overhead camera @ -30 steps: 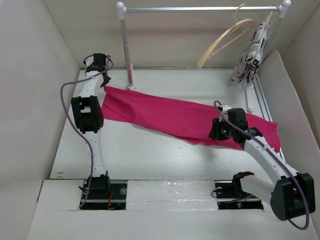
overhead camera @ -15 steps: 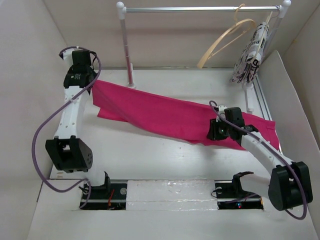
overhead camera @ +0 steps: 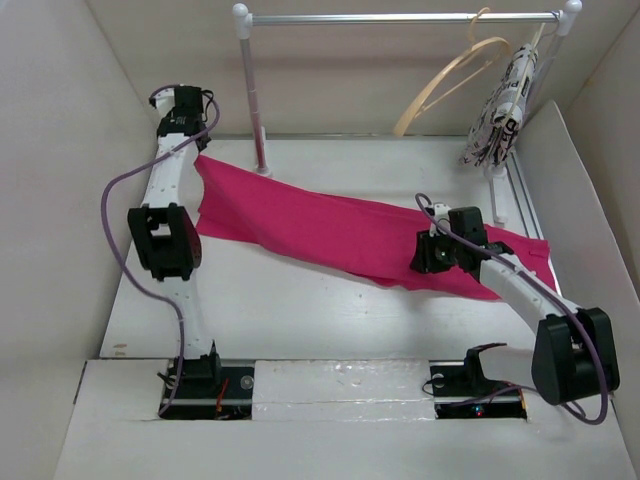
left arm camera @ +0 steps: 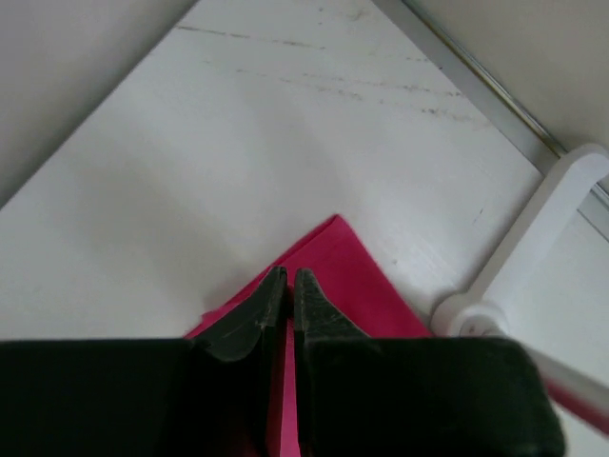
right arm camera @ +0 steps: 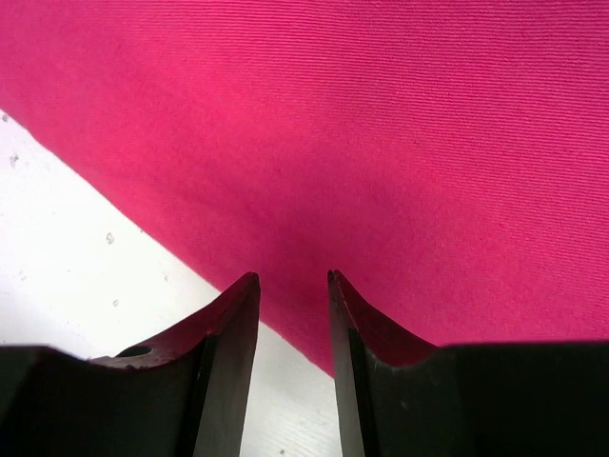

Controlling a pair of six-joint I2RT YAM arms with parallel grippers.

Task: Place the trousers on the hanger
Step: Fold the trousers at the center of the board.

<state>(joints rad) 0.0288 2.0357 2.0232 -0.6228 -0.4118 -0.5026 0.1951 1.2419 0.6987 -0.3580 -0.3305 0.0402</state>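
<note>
L gripper (left arm camera: 288, 281) clenched on far-left corner of the trousers (overhead camera: 330, 230); only the wrist cam shows cloth pinched betw. its fingers. Trousers stretch across table (overhead camera: 300, 310). R gripper (right arm camera: 293, 286) released, fingers apart over cloth's near edge. Hanger (overhead camera: 450, 80) on rail (overhead camera: 400, 18), back right.

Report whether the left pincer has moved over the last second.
Yes. The left pincer, shut on the magenta-pink cloth trousers, went toward the back wall and farther from the white metal rail post.
</note>
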